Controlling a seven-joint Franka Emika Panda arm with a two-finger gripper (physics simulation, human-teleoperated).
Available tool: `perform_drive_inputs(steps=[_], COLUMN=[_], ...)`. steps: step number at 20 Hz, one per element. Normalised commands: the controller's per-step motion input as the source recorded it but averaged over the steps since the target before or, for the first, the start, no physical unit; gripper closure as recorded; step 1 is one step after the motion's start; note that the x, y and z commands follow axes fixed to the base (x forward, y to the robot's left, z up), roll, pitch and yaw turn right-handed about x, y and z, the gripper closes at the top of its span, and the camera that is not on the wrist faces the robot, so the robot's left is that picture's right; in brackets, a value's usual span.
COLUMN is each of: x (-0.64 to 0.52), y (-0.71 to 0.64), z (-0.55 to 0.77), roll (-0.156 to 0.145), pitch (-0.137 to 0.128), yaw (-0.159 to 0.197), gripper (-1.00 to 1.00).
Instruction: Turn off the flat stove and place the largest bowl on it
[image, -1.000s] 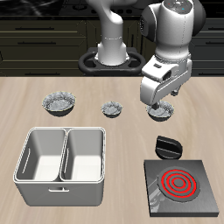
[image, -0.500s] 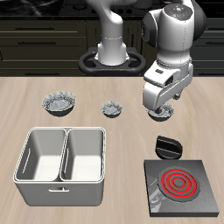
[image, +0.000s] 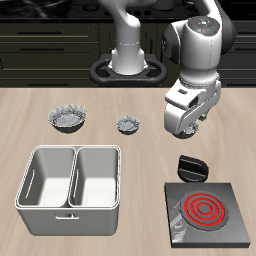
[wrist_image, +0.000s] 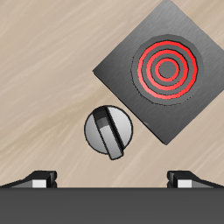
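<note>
Wooden tabletop (image: 130, 150) is carrying a glowing flat stove (image: 205, 210); the empty, spread fingers (wrist_image: 112, 179) are now travelling toward its knob (wrist_image: 108, 132).

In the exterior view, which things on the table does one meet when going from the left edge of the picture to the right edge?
Largest bowl → white two-compartment bin → small bowl → black knob → flat stove, its burner rings glowing red.

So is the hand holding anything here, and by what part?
Nothing is held: the hand is open and empty above the knob of the flat stove.
</note>
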Motion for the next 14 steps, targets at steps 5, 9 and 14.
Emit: perform_drive_inputs(steps=[5,9,14], x=[-0.02,0.0,-0.02], y=[0.05,0.01,0.01], z=[-0.25,-0.17,-0.26], roll=[0.002,0.009,0.004], pitch=[0.025,0.017,0.028], yaw=[0.006,0.013,0.014], gripper=[-1.0,-1.0,-1.0])
